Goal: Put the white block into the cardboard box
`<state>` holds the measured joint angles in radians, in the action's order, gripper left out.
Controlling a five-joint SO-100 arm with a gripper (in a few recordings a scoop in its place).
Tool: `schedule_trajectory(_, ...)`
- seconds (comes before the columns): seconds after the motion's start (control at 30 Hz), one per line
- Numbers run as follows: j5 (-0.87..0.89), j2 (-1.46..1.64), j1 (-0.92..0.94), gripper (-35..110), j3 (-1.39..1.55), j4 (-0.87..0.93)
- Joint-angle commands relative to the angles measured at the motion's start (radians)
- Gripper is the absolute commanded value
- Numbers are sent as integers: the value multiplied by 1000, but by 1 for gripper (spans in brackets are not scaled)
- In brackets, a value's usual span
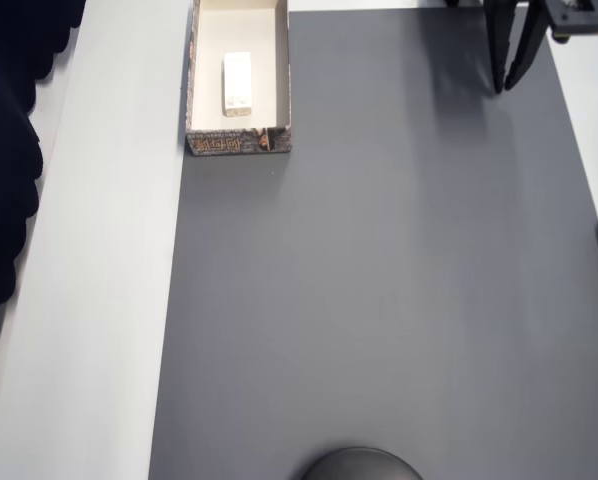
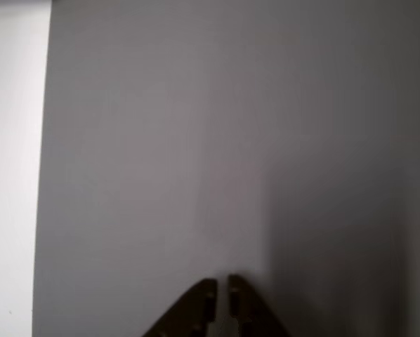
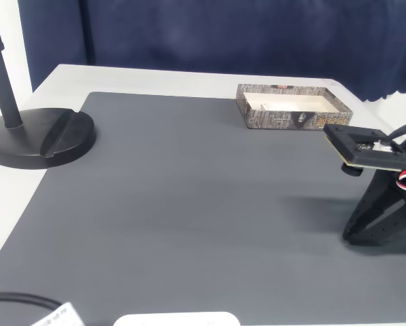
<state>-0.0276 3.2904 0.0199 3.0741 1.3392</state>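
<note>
Overhead view: the white block (image 1: 237, 83) lies flat on the cream floor of the cardboard box (image 1: 281, 70), lengthwise along the box, clear of its walls. The box sits at the mat's (image 1: 379, 300) far left corner; its patterned short wall, with a small notch, faces the mat's middle. Any print on that wall is too blurred to read. The gripper (image 1: 506, 88) hangs well apart from the box, over the dark mat on the desk (image 1: 89, 300). Wrist view: gripper (image 2: 222, 284) tips nearly together, holding nothing. Fixed view: a black stand base (image 3: 43, 136) rests at left.
</note>
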Motion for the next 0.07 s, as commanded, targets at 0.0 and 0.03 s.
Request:
schedule_trajectory(0.0, -8, 35, -8, -2, 18, -8)
schedule_trajectory(0.03, -8, 35, -8, -2, 18, -8)
